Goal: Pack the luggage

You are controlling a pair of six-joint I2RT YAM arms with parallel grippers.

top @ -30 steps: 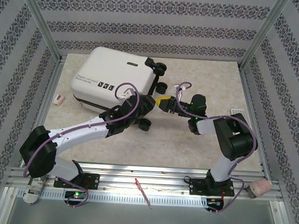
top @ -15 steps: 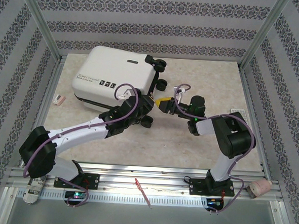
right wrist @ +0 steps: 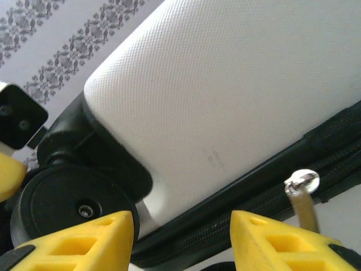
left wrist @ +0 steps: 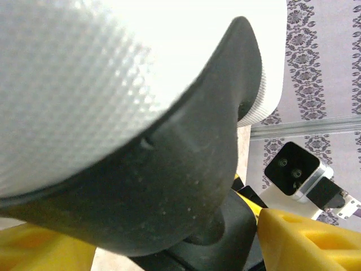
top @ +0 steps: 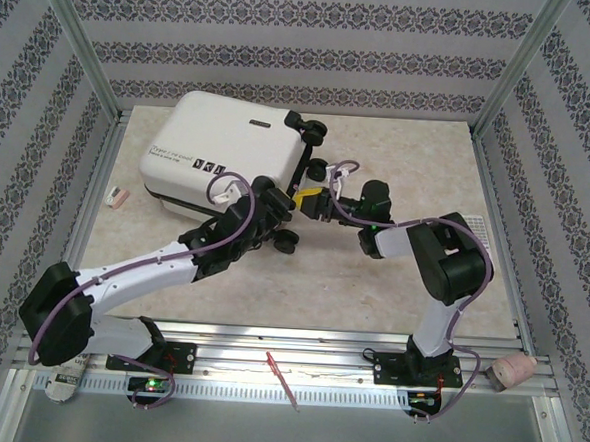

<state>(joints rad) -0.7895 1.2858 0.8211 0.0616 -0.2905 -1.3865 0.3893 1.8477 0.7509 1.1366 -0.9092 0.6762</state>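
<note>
Seen from the top camera, the luggage (top: 224, 157) lies closed and flat on the table (top: 401, 288), so its inside is hidden. The left gripper (top: 279, 198) and right gripper (top: 311, 200) are seen close together at the luggage's near right corner. In the left wrist view, the left gripper (left wrist: 169, 251) is spread, and the luggage's black wheel mount (left wrist: 186, 169) is seen between its fingers; contact cannot be told. In the right wrist view, the right gripper (right wrist: 180, 240) is spread just below the luggage's zipped seam, with a wheel (right wrist: 73, 209) beside one finger and the zipper pull (right wrist: 302, 189) above the other.
</note>
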